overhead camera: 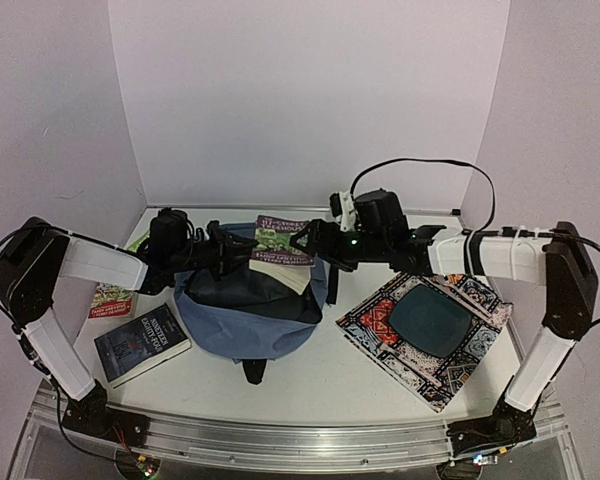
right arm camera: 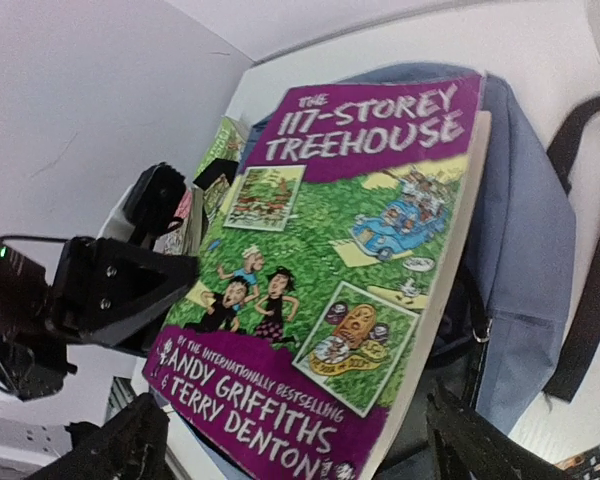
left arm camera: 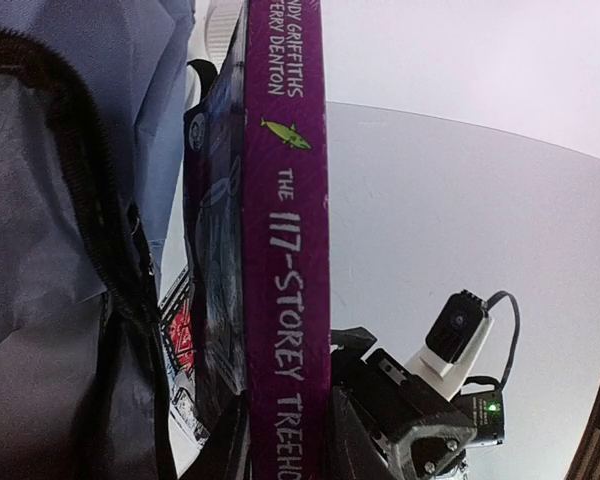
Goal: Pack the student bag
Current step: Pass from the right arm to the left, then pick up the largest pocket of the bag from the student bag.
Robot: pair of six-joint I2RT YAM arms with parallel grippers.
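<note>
A large slate-blue soft fabric backpack (overhead camera: pixel 248 318) lies in the middle of the white worktop (overhead camera: pixel 320 385), between the two arms, with its dark-lined mouth towards the far side and a black strap at its near end. Over that mouth sits a purple and green paperback titled "The 117-Storey Treehouse" (overhead camera: pixel 283 243), cover up.

The left hand (overhead camera: pixel 238 252) meets the paperback's left edge, and in its wrist view it is clenched across the purple spine. The right hand (overhead camera: pixel 313 240) is at the paperback's right edge. Its fingers (right arm camera: pixel 470 445) are spread wide on either side of the cover, released.

On the near left lies a dark-covered book (overhead camera: pixel 140 343), with a green and red book (overhead camera: pixel 110 297) just beyond it. On the right, with its left corner close to the backpack, lies a patterned cloth mat with a dark teal centre (overhead camera: pixel 380 325).
</note>
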